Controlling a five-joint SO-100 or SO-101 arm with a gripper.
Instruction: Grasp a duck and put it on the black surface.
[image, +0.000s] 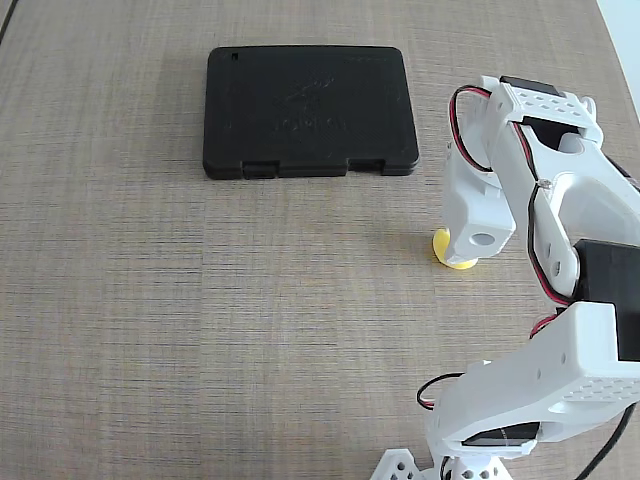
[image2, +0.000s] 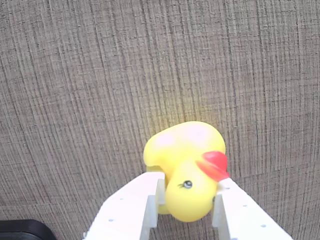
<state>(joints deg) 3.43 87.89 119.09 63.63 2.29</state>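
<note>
The small yellow duck with a red-orange beak sits between my two white fingers in the wrist view; both press against its head. My gripper is shut on the duck. In the fixed view the gripper points down at the wood-grain table, right of the black case, and only a yellow edge of the duck shows under it, at table level. The flat black case lies at the back centre with its latch notches on the near edge. A corner of it shows in the wrist view.
The white arm with red and black wires fills the right side of the fixed view, its base at the bottom right. Bare wood-grain table lies between the duck and the case.
</note>
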